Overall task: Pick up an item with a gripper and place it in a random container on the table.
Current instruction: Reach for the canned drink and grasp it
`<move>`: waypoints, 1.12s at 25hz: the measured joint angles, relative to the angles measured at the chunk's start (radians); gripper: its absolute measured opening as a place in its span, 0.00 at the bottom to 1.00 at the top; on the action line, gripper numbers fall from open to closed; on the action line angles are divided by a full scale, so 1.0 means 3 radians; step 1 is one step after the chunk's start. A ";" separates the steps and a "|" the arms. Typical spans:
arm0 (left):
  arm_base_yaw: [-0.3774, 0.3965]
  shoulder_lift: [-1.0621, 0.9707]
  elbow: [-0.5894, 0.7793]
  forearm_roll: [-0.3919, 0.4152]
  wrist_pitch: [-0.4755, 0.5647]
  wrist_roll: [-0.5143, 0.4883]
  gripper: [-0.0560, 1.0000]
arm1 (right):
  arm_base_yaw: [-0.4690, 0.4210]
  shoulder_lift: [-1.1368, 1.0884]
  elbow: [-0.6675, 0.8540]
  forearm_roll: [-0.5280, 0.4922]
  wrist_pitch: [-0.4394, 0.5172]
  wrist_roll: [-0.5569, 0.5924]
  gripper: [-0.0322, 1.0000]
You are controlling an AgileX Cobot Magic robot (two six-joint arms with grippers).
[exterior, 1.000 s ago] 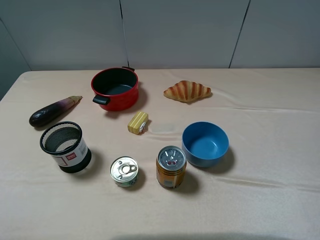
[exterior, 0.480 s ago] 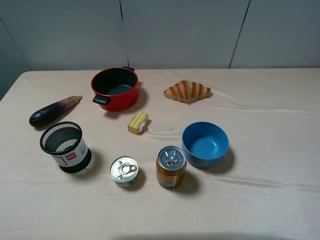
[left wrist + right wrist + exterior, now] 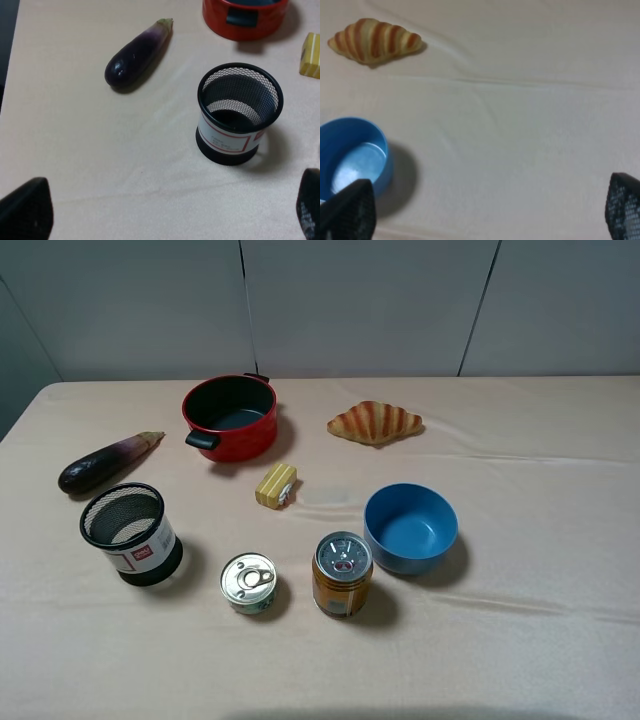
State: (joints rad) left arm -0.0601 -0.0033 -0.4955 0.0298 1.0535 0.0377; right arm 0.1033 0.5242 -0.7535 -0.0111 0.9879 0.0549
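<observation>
The tall orange-brown can [image 3: 342, 575] with a silver pull-tab lid stands upright on the beige-pink table [image 3: 540, 640], near the front middle. The black wire-mesh cup [image 3: 131, 534] with a white-and-red label stands at the front left; it also shows in the left wrist view [image 3: 239, 113], empty. Neither arm shows in the exterior high view. My left gripper [image 3: 167, 220] is open and empty, fingertips [image 3: 25, 210] wide apart, short of the cup. My right gripper [image 3: 485, 212] is open and empty over bare cloth, one of its fingertips [image 3: 347, 210] by the blue bowl. The can is out of both wrist views.
A short silver-topped can [image 3: 248, 583] stands left of the tall can. A blue bowl [image 3: 410, 528] is to its right. A red pot [image 3: 230, 416], a croissant [image 3: 375, 422], a yellow block [image 3: 276, 485] and an eggplant [image 3: 105, 462] lie farther back.
</observation>
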 joint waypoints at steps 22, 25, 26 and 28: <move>0.0000 0.0000 0.0000 0.0000 0.0000 0.0000 0.99 | 0.0203 0.1655 -0.0901 -0.0017 -0.0036 -0.0420 0.70; 0.0000 0.0000 0.0000 0.0000 0.0000 0.0000 0.99 | 0.0348 0.1757 -0.0911 -0.0028 -0.0036 -0.0434 0.70; 0.0000 0.0000 0.0000 0.0000 0.0000 0.0000 0.99 | 0.0402 0.1794 -0.0915 -0.0035 -0.0039 -0.0434 0.70; 0.0000 0.0000 0.0000 0.0000 0.0000 0.0000 0.99 | 0.0507 0.1864 -0.0917 -0.0038 -0.0039 -0.0434 0.70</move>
State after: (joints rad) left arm -0.0601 -0.0033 -0.4955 0.0298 1.0535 0.0377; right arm 0.2552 1.0834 -1.0286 -0.0225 0.9763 -0.0753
